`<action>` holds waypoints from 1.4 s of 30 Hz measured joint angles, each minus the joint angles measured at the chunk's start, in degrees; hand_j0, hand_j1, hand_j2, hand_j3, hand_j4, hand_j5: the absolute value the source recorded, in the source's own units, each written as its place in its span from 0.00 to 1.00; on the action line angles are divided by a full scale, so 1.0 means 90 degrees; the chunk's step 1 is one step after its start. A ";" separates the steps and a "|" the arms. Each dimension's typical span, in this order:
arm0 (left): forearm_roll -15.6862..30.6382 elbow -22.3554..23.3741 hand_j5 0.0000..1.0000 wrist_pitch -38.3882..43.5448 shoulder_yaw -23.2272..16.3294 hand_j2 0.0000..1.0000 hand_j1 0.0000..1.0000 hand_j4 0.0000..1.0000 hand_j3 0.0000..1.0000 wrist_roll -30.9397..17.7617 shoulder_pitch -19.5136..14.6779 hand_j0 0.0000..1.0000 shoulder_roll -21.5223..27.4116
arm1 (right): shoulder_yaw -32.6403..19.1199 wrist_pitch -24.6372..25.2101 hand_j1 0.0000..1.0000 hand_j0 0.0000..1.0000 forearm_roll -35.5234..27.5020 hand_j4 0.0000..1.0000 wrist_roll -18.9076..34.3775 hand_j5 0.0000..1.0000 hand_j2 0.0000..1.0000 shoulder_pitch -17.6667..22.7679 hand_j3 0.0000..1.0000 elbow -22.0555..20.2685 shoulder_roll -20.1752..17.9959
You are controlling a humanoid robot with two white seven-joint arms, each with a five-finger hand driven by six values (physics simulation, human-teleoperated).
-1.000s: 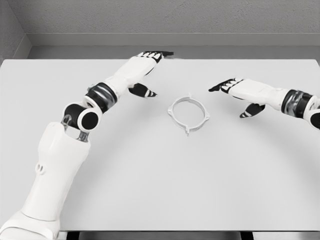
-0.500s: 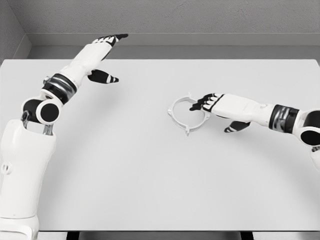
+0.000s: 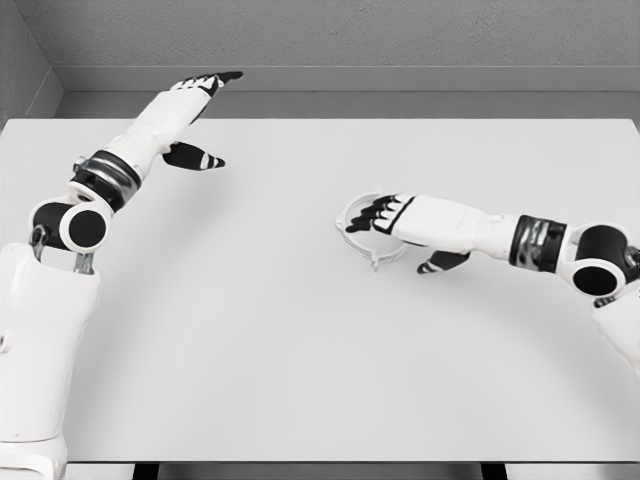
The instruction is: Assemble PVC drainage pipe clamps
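We judge the step in hand to be the reach for the clamp (image 3: 372, 243), a white ring with small tabs lying flat on the counter (image 3: 300, 350) right of centre. Our right hand (image 3: 392, 217) sits over the ring's far side, fingers extended and relaxed, holding nothing. Our left hand (image 3: 190, 100) hangs open near the far left edge, well apart from the ring. The next move calls for lowering the fingers and closing them on the rim. We read no brand, label or writing anywhere.
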 measured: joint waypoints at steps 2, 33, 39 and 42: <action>0.0001 0.0006 1.00 0.0000 0.0014 1.00 1.00 1.00 1.00 0.0000 0.0000 1.00 0.0005 | 0.0025 0.0000 1.00 1.00 -0.0016 1.00 0.0000 1.00 1.00 0.0000 1.00 0.0008 0.0077; -0.0004 -0.0032 1.00 0.0000 0.0032 1.00 1.00 1.00 1.00 0.0000 0.0059 1.00 -0.0008 | 0.0217 0.0100 1.00 1.00 0.0051 1.00 0.0000 1.00 1.00 -0.0391 1.00 0.1254 0.0932; -0.0007 -0.0032 1.00 0.0000 0.0025 1.00 1.00 1.00 1.00 0.0000 0.0068 1.00 -0.0009 | 0.0218 0.0103 1.00 1.00 0.0051 1.00 0.0000 1.00 1.00 -0.0400 1.00 0.1337 0.0942; -0.0007 -0.0032 1.00 0.0000 0.0022 1.00 1.00 1.00 1.00 0.0000 0.0068 1.00 -0.0010 | 0.0220 0.0105 1.00 1.00 0.0051 1.00 0.0000 1.00 1.00 -0.0449 1.00 0.1388 0.0949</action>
